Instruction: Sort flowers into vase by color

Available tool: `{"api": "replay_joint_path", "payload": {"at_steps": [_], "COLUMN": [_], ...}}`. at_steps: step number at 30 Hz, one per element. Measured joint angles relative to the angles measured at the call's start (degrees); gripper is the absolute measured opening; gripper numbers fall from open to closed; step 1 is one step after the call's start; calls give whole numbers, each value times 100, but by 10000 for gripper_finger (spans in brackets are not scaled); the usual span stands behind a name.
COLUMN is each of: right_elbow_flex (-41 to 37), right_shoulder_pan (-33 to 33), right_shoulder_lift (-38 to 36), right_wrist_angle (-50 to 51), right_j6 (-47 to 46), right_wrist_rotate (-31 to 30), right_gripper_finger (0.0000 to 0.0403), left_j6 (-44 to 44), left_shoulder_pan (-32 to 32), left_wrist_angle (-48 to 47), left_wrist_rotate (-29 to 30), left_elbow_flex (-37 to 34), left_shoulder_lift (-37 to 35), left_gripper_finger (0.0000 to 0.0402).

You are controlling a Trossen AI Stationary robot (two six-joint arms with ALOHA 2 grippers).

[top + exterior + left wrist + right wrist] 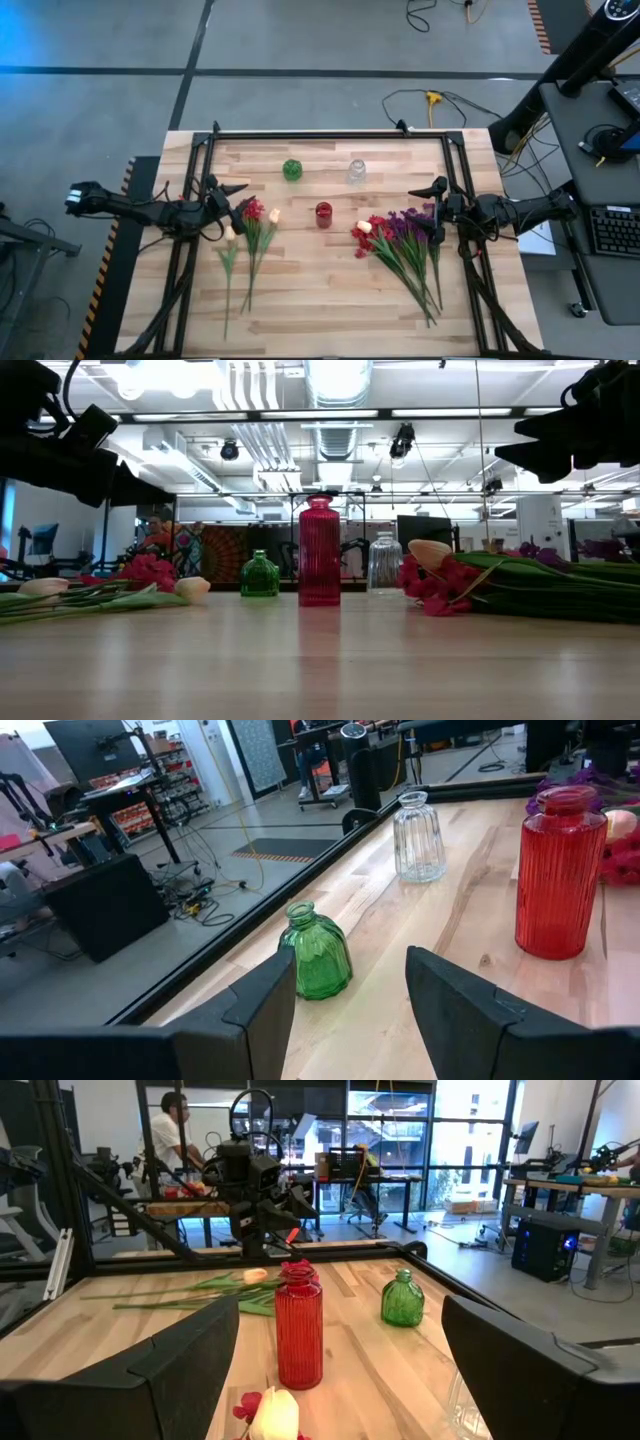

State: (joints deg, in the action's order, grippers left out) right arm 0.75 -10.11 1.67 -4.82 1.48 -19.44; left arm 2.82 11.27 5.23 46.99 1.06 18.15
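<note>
Currently unsorted: flowers [400, 240] lie flat near both side edges; red vase [323, 214] stands empty mid-table. Left gripper [238, 208], part open, and right gripper [428, 208], fingers wide, hold nothing. Next: probably grasp one stem.

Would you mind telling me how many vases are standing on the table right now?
3. The green vase stands toward the far edge, the clear glass vase beside it on the right arm's side, and the red vase nearer the table's middle. None looks hidden.
</note>
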Motion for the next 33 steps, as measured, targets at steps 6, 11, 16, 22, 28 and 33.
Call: {"api": "replay_joint_path", "payload": {"at_steps": [6, 11, 16, 22, 28, 33], "right_elbow_flex": [0, 0, 0, 0, 0, 0], "right_shoulder_pan": [-2, 0, 0, 0, 0, 0], "right_shoulder_lift": [0, -2, -2, -2, -2, 4], "right_wrist_angle": [-11, -113, -391, -497, -539, -534], "right_j6": [-117, -1186, -1436, -1438, -1502, -1436], "right_wrist_rotate": [2, 2, 1, 0, -4, -5], "right_gripper_finger": [341, 341, 341, 341, 341, 341], "left_j6": [-2539, -3703, -3789, -3852, -3883, -3691], "left_shoulder_pan": [2, 4, 4, 2, -2, 0], "left_wrist_angle": [575, 1178, 1621, 1784, 1758, 1639], "left_wrist_rotate": [-173, -174, -173, -173, -103, -105], "left_elbow_flex": [0, 0, 0, 0, 0, 0], "left_shoulder_lift": [2, 0, 0, 0, 0, 14], "left_gripper_finger": [173, 173, 173, 173, 173, 173]}}
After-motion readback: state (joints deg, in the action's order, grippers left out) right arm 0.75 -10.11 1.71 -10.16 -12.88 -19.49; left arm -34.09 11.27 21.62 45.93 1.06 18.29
